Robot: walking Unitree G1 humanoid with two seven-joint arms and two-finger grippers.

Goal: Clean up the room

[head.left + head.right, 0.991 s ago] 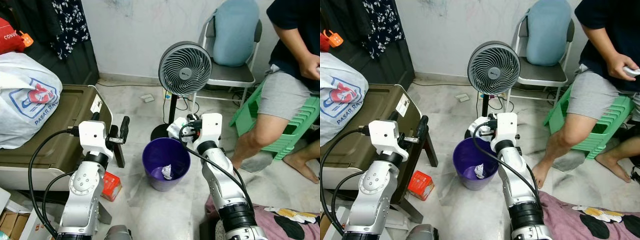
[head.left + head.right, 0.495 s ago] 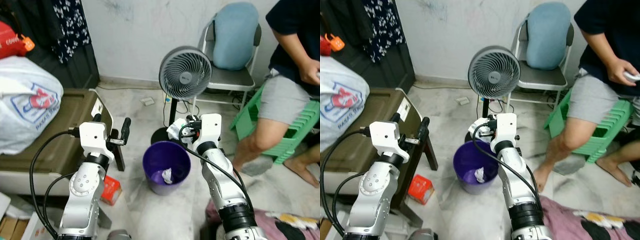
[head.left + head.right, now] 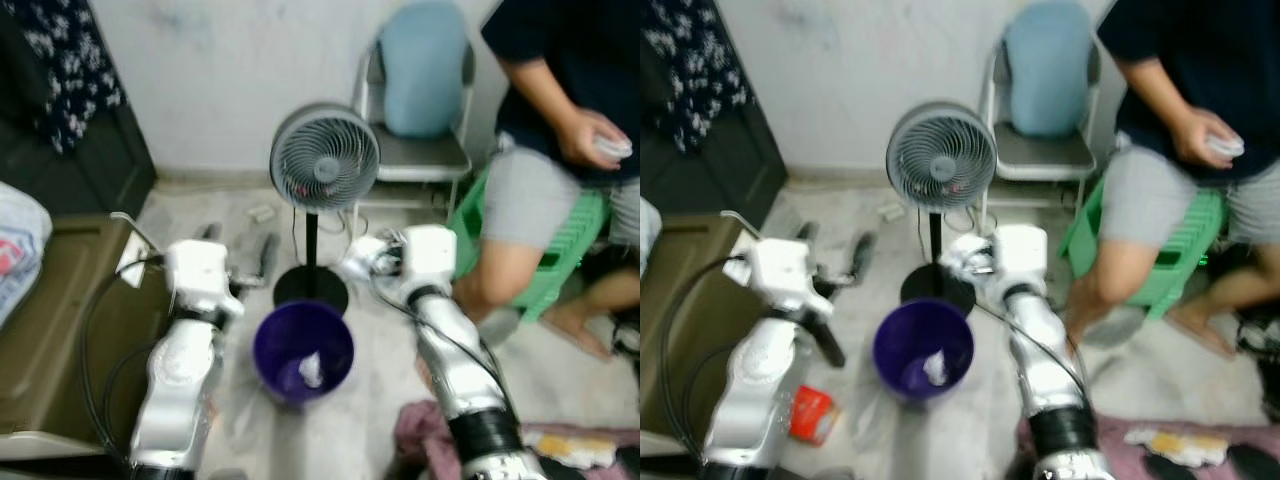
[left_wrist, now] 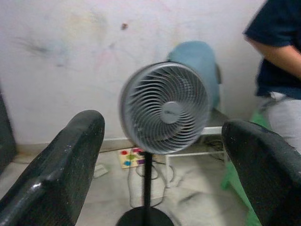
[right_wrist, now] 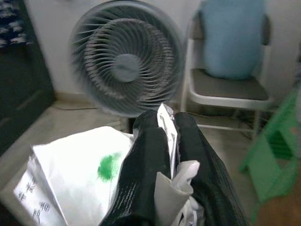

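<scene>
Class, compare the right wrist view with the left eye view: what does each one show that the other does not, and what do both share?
Right wrist view alone: the black fingers pinching a white wrapper, its green mark and its printed lettering up close.

Left eye view alone: the purple bin on the floor with crumpled paper inside, the left gripper open and empty, and a seated person.

Both: the standing fan, the chair with a blue cushion, the green stool, and the right gripper holding the wrapper.
</scene>
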